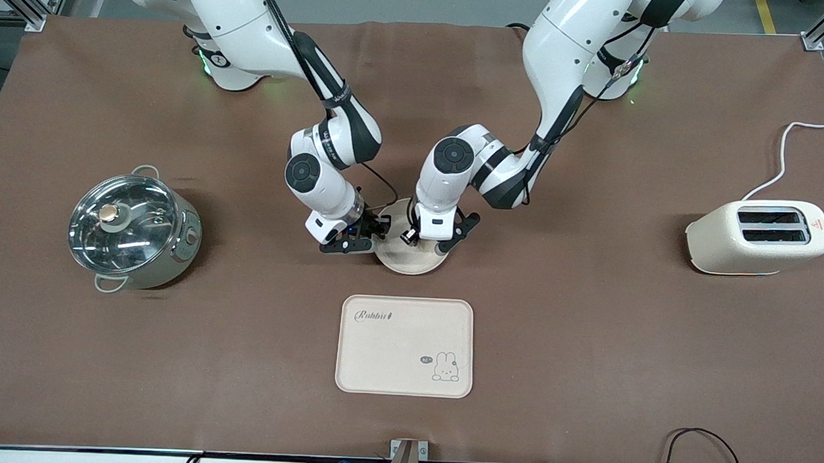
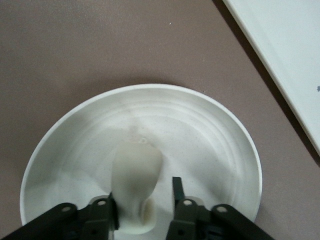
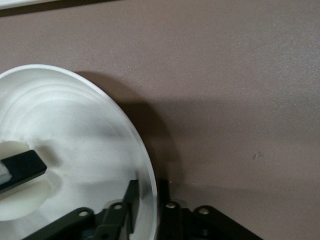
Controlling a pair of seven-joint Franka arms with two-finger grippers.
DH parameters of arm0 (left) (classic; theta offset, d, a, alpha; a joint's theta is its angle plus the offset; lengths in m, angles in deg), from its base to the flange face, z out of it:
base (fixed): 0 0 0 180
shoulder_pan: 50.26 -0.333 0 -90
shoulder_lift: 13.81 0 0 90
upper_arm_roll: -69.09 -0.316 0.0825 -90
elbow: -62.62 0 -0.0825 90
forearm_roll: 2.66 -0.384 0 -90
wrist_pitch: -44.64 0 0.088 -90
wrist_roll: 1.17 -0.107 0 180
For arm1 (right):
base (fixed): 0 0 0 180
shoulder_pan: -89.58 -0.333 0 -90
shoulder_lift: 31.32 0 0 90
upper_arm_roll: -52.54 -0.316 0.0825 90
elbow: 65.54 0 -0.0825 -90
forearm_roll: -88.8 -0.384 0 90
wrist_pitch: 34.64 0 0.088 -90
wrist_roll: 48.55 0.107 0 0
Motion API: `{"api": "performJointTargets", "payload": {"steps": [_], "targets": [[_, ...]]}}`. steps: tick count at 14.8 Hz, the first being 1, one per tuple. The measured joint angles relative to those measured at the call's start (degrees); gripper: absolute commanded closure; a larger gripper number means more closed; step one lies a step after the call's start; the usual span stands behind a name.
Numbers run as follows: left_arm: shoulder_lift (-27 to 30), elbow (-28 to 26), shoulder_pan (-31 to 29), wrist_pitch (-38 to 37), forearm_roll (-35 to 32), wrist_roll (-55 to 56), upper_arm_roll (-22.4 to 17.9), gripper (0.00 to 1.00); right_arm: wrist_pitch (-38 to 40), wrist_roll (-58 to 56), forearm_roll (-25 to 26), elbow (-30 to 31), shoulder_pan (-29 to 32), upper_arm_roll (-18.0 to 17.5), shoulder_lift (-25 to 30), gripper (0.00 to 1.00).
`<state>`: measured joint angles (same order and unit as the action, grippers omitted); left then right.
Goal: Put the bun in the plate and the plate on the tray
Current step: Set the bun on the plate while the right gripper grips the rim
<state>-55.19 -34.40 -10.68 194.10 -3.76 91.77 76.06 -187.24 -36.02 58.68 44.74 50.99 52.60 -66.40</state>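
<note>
Pot [image 1: 134, 230] with a glass lid way out toward the right arm's end of the bench [image 1: 586, 333], well apart from everything else.

Right gripper [image 1: 365, 235] down at the plate [image 1: 411, 259], on the edge toward the right arm's end. Fingers [image 3: 131, 202] straddling the raised rim, one inside the dish and one outside, rim loose between them, so not yet clamped on the plate as far as the right wrist view shows.

Plate sitting on the bare bench mid-table, not on the tray. Farther from the front camera than the tray, near it but apart.

Left gripper [image 1: 425, 244] right over the plate, low inside it. Bun [image 2: 136, 187] between those fingers [image 2: 176, 192], one finger against it and the other with a sliver of gap, so fingers apart around the bun, not squeezing. Bun resting on the plate floor, close to the middle. Dark finger of the left gripper also visible across the plate from the right wrist.

Tray [image 1: 405, 346] flat on the bench, nearest the front camera, nothing on it.

Toaster [image 1: 758, 237] off at the left arm's end, cord trailing away.
</note>
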Motion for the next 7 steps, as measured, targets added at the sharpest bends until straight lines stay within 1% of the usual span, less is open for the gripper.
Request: {"api": "performJointTargets", "payload": {"steps": [2,3,5,7], "targets": [[0.10,1.21,-0.01,-0.36,0.00,0.46,-0.11,0.00,-0.34,-0.01,-0.09,-0.03,-0.01,-0.03,0.00,0.88],[0.41,2.26,-0.08,-1.86,0.00,0.46,-0.32,0.00,-0.91,-0.01,-0.12,-0.05,-0.04,-0.07,0.04,0.88],[1.96,5.42,-0.75,-8.00,-0.08,0.29,-0.87,0.00,-1.71,-0.02,-0.12,0.03,-0.07,-0.09,-0.13,0.88],[3.66,8.65,-2.31,-13.59,-0.14,-0.82,-1.12,0.00,-1.85,-0.02,-0.12,0.03,-0.07,-0.08,-0.13,0.92]]}}
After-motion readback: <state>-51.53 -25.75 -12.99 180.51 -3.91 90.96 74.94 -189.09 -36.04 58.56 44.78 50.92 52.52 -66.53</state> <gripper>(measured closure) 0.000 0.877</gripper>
